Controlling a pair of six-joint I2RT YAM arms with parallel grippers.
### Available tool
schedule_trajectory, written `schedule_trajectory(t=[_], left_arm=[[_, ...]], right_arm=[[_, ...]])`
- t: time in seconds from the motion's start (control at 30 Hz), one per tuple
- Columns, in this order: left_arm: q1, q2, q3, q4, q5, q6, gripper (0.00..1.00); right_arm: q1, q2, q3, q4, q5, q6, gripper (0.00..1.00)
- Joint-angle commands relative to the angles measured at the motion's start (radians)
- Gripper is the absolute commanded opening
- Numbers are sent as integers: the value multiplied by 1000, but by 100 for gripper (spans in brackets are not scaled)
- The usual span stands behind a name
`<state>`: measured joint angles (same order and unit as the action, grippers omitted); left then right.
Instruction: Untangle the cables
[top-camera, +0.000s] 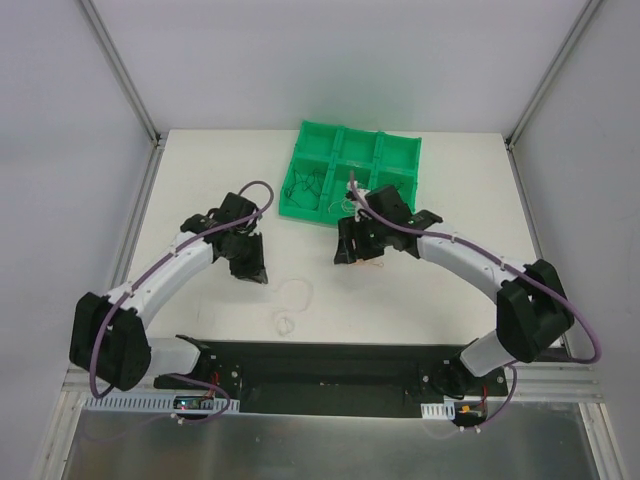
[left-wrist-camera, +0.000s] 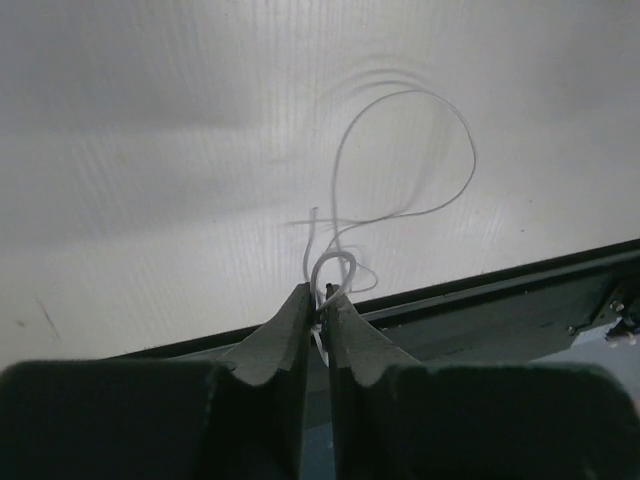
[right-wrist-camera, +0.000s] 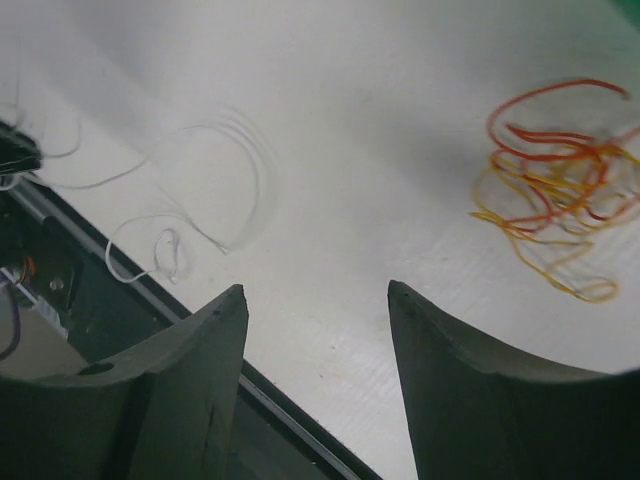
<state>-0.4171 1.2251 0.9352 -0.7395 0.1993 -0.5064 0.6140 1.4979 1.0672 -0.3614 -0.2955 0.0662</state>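
Observation:
My left gripper (left-wrist-camera: 322, 292) is shut on one end of a thin white cable (left-wrist-camera: 472, 155), which loops out over the table in front of the fingers. In the top view this gripper (top-camera: 252, 264) sits left of white cable loops (top-camera: 296, 294). My right gripper (right-wrist-camera: 316, 290) is open and empty above the table. A red and orange cable tangle (right-wrist-camera: 555, 190) lies to its upper right, and more white cable (right-wrist-camera: 150, 250) to its left. In the top view the right gripper (top-camera: 350, 246) is beside the tangle (top-camera: 372, 263). Black cables (top-camera: 305, 186) lie in the green tray (top-camera: 400, 150).
The green tray has several compartments and stands at the back centre of the white table. A black rail (top-camera: 330, 360) runs along the near edge, between the arm bases. It shows close behind the held cable in the left wrist view (left-wrist-camera: 500, 310).

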Motion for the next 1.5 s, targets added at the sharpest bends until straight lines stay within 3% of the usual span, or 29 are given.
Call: schedule_trajectory(t=[0.0, 0.1, 0.2, 0.47, 0.6, 0.77, 0.83, 0.9, 0.97, 1.23, 1.47], left_arm=[[6, 83, 65, 19, 103, 66, 25], [14, 39, 48, 14, 80, 55, 56], [24, -70, 2, -3, 52, 52, 67], [77, -361, 13, -101, -141, 91, 79], [78, -421, 33, -100, -219, 115, 82], [80, -423, 36, -109, -201, 143, 82], [80, -424, 21, -101, -177, 146, 83], [80, -412, 13, -92, -169, 151, 82], [81, -401, 17, -87, -155, 151, 82], [60, -392, 30, -64, -164, 174, 82], [60, -394, 30, -55, -166, 178, 82]], right_arm=[[76, 45, 73, 45, -105, -54, 61], [107, 76, 86, 53, -161, -60, 61], [148, 99, 108, 58, -171, -115, 62], [248, 298, 316, -51, -120, -117, 70], [274, 386, 347, -50, -175, -98, 73], [314, 441, 385, -93, -203, -120, 72], [320, 461, 402, -114, -180, -115, 65], [320, 466, 433, -160, -113, -108, 38], [313, 444, 451, -185, -38, -89, 4], [179, 233, 554, -269, 134, 18, 0], [63, 261, 813, -418, 237, -35, 1]])
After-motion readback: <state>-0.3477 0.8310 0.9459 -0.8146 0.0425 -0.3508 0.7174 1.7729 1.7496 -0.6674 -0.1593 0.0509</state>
